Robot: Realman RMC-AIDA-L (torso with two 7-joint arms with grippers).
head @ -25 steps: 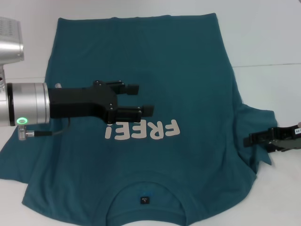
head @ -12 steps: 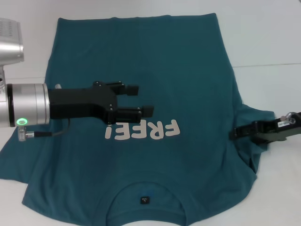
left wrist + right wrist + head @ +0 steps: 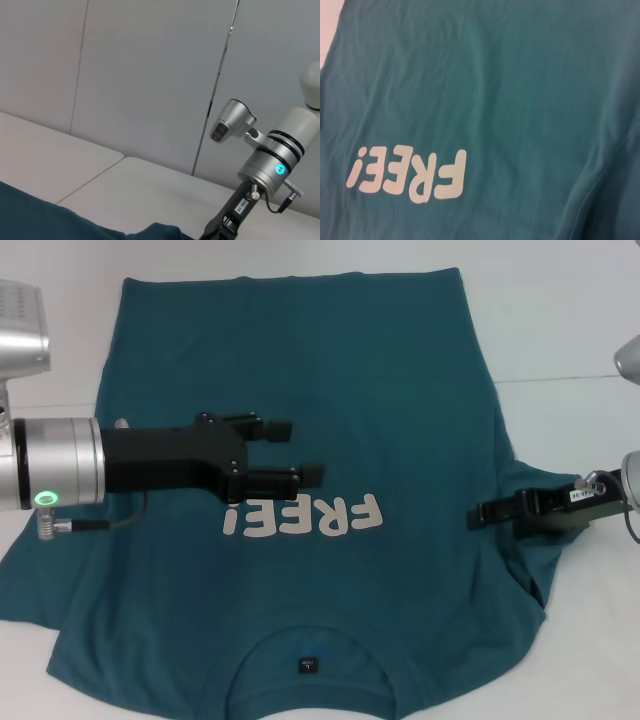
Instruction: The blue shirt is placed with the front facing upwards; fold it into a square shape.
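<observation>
The blue shirt lies flat and front up on the table, its whitish "FREE!" print in the middle and its collar with a black label nearest me. My left gripper hovers over the shirt's middle just above the print, open and holding nothing. My right gripper reaches in low over the right sleeve at the seam with the body. The right wrist view is filled with the shirt and its print. The left wrist view shows the right arm and a shirt edge.
The white table shows around the shirt on the far right and at the left edge. A seam in the tabletop runs across on the right. Grey wall panels stand behind the table.
My right gripper has moved leftwards over the right sleeve towards the shirt's body. The left arm has stayed where it was.
</observation>
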